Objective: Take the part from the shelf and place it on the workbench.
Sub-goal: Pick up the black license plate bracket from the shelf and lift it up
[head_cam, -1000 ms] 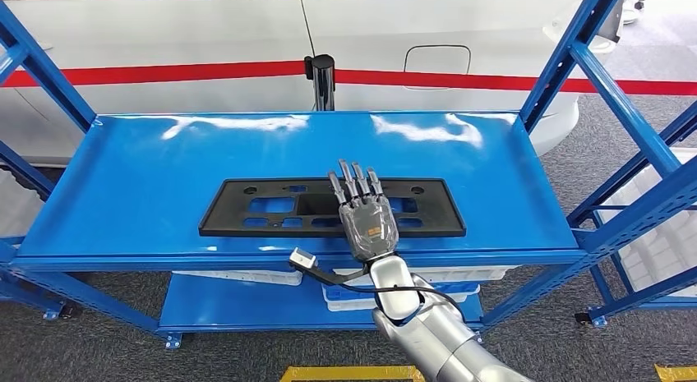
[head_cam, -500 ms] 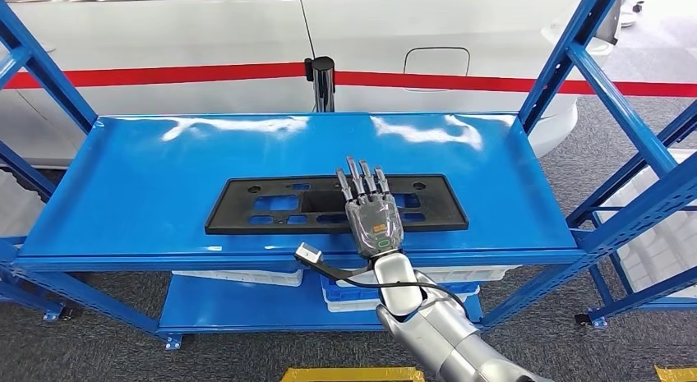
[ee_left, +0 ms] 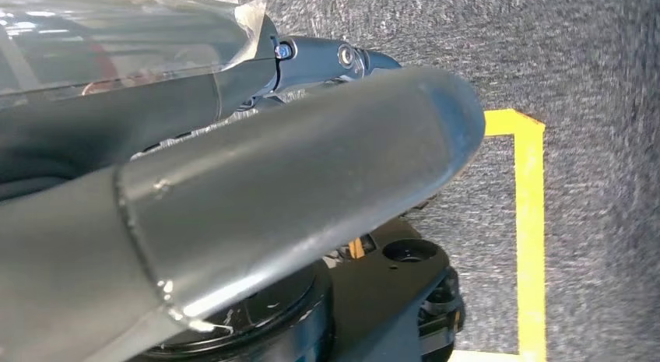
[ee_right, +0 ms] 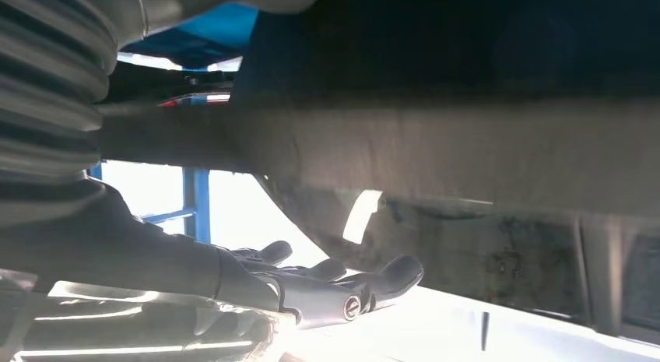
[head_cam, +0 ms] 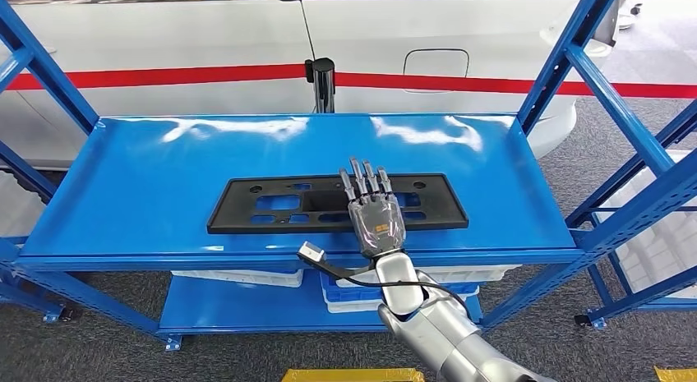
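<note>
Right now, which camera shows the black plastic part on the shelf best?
The head view: the whole black part lies flat on the blue shelf, with the right hand over it. The right wrist view shows a dark blurred surface, perhaps the part; the left wrist view shows floor.

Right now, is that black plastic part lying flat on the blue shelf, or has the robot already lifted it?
Seemingly flat. The black part lies along the blue shelf, with the right hand spread over it.
</note>
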